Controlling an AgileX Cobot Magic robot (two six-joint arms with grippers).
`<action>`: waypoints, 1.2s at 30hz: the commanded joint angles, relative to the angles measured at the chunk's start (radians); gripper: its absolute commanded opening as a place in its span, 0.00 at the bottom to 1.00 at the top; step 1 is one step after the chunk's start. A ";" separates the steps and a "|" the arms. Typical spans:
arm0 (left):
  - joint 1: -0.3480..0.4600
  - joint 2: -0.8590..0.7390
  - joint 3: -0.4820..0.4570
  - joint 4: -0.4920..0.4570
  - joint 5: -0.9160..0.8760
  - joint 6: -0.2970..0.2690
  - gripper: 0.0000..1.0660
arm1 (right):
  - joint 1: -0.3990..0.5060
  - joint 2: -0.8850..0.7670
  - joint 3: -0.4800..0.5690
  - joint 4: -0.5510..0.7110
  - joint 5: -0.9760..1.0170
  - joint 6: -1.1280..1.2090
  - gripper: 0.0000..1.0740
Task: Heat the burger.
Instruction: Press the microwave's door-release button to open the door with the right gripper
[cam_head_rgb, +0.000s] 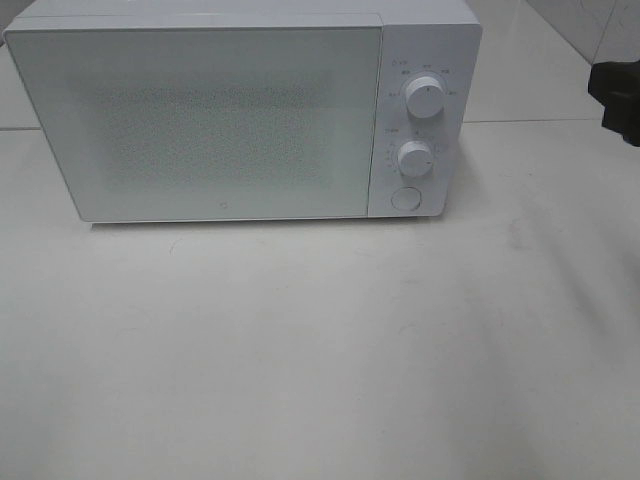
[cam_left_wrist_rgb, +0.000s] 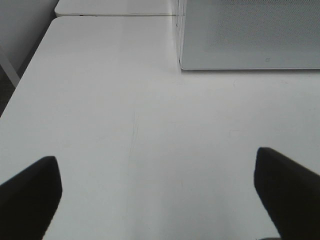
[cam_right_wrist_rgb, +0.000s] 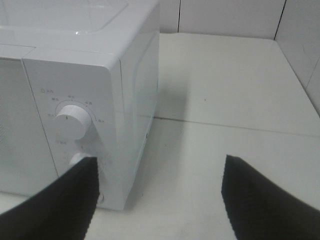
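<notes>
White on white: microwave (cam_head_rgb: 440, 40) at 12 o'clock on the tabletop (cam_head_rgb: 320, 360), door (cam_head_rgb: 200, 120) shut, dotted screen hiding the inside. No burger in sight, not in any view; maybe behind that door, maybe off-frame, cannot tell. Control panel (cam_head_rgb: 448, 130) at 1 o'clock: upper knob (cam_head_rgb: 424, 98), lower knob (cam_head_rgb: 414, 158), round button (cam_head_rgb: 404, 197) beneath.

Left jaws wide apart, holding nothing, hovering over the tabletop just out from the door's 9 o'clock corner. Right jaws also apart, empty, poised beside the panel, one finger (cam_right_wrist_rgb: 60, 205) overlapping the lower knob in the wrist view; touching or merely in front, hard to say.

Now the hazards, judged from here. First: brushing that lower knob on the way to the button and starting a run early, perhaps with nothing inside. Second: pressing off-centre and shoving the whole microwave toward 12 o'clock instead of popping the door. Third: door springing out, probably hinged at 9 o'clock, and sweeping straight toward the left jaws stationed there. Fourth, and biggest: closing on dials before locating the burger at all. Worth confirming that first.
</notes>
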 joint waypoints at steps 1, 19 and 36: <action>0.002 -0.008 0.000 -0.002 -0.011 -0.001 0.92 | -0.003 0.041 0.076 -0.002 -0.260 0.007 0.66; 0.002 -0.008 0.000 -0.002 -0.011 -0.001 0.92 | 0.212 0.263 0.267 0.363 -0.704 -0.159 0.66; 0.002 -0.008 0.000 -0.002 -0.011 -0.001 0.92 | 0.619 0.588 0.240 0.732 -1.074 -0.233 0.66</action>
